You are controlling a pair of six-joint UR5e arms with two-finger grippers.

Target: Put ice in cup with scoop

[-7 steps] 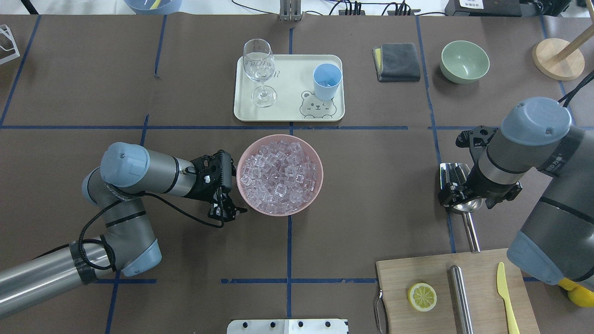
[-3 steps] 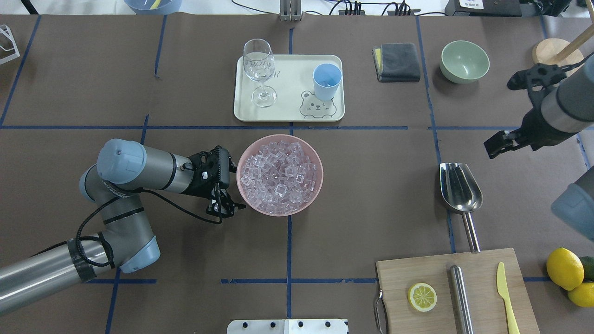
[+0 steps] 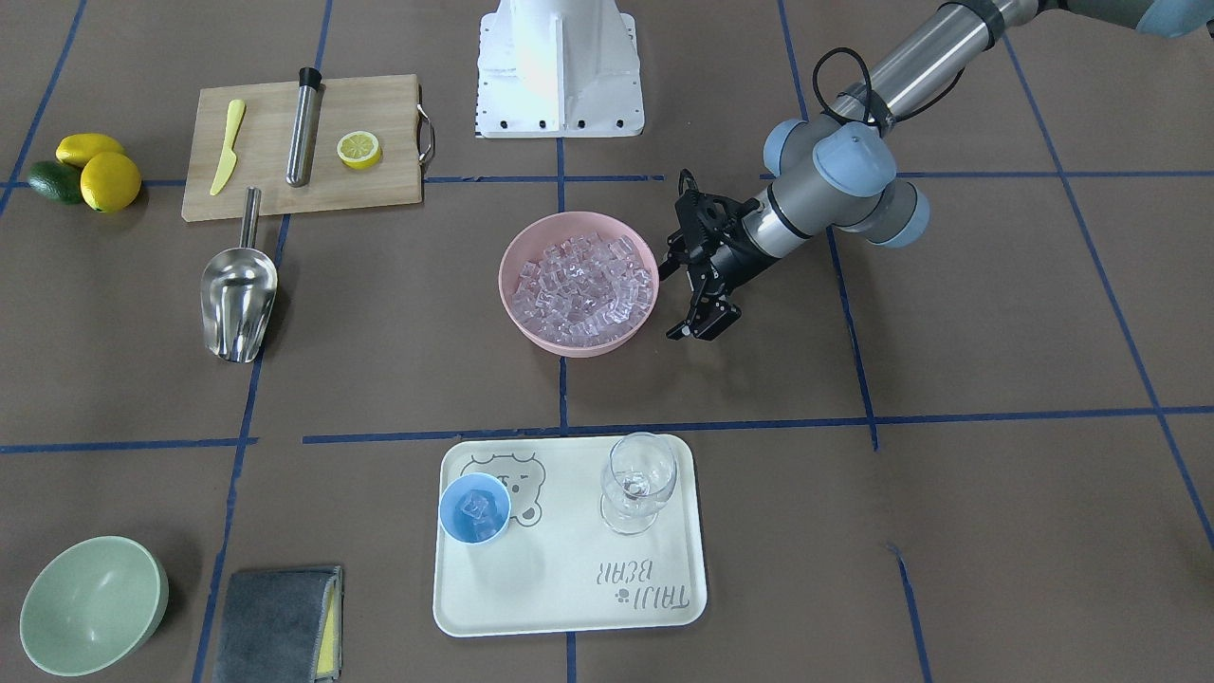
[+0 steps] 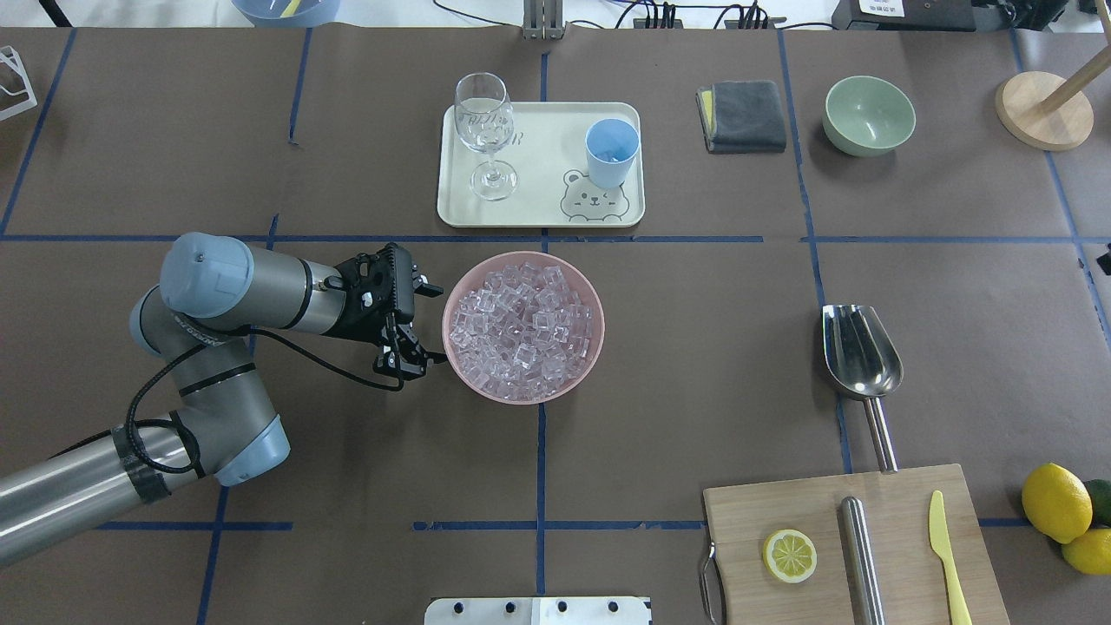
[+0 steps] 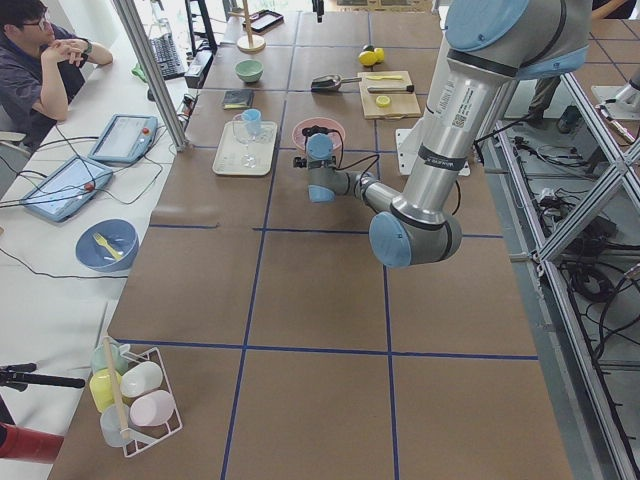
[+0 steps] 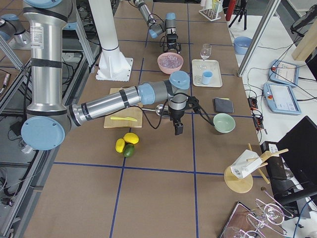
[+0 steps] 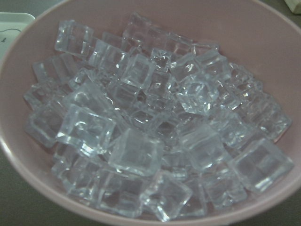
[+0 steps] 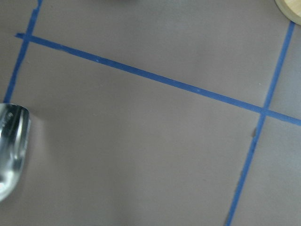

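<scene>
Hovering wide open and empty, the left gripper (image 4: 406,363) has the round pink bowl (image 4: 599,334) of clear ice cubes (image 4: 521,330) just right of it. Beyond-right stands the small light-blue plastic cup (image 4: 612,152). Far right lies the shiny stainless-steel scoop (image 4: 861,349), its handle toward the robot and its trough pointing away. Whether the right gripper (image 6: 177,128) is parted, I cannot tell.

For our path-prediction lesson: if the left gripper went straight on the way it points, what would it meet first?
The left gripper points steeply down toward the bowl, so probably the pink bowl of ice first; depth is unclear.
</scene>
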